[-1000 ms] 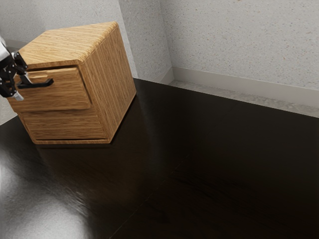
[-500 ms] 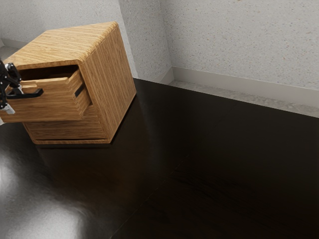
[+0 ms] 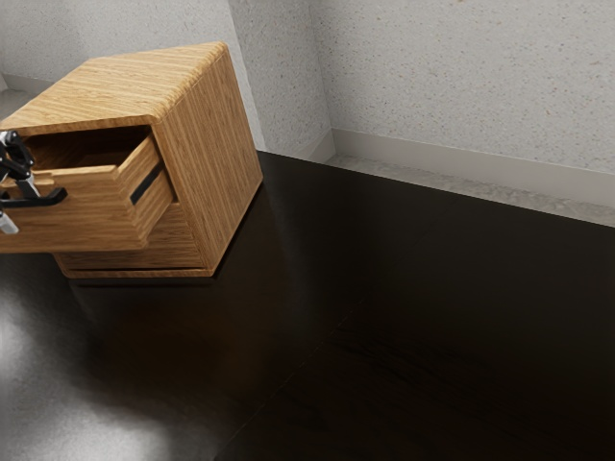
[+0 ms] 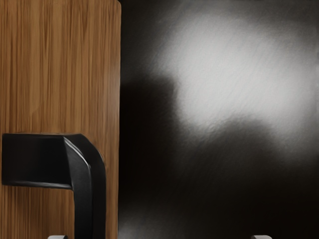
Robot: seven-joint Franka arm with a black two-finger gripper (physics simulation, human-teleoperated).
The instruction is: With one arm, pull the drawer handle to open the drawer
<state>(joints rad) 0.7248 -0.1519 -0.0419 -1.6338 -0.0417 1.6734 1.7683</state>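
Observation:
The light wooden cabinet (image 3: 183,125) stands at the back of the exterior view's left. Its upper drawer (image 3: 86,202) is pulled partway out toward the left, and its hollow inside shows. My gripper (image 3: 10,192) sits at the left edge, open. One finger is above and one below the black handle (image 3: 36,200), and only one stands well apart from it. Up close in the wrist view, the handle (image 4: 55,164) lies against the drawer front (image 4: 60,64), just inside one of my fingertips (image 4: 57,237).
A second drawer front (image 3: 125,240) below stays flush with the cabinet. The dark glossy tabletop (image 3: 384,327) stretches wide toward the exterior view's right. A speckled wall (image 3: 461,67) with a pale ledge runs behind.
The upper drawer has slid steadily out toward the exterior view's left, from barely ajar to well open. My gripper moved left with the handle and is now partly off the view's edge.

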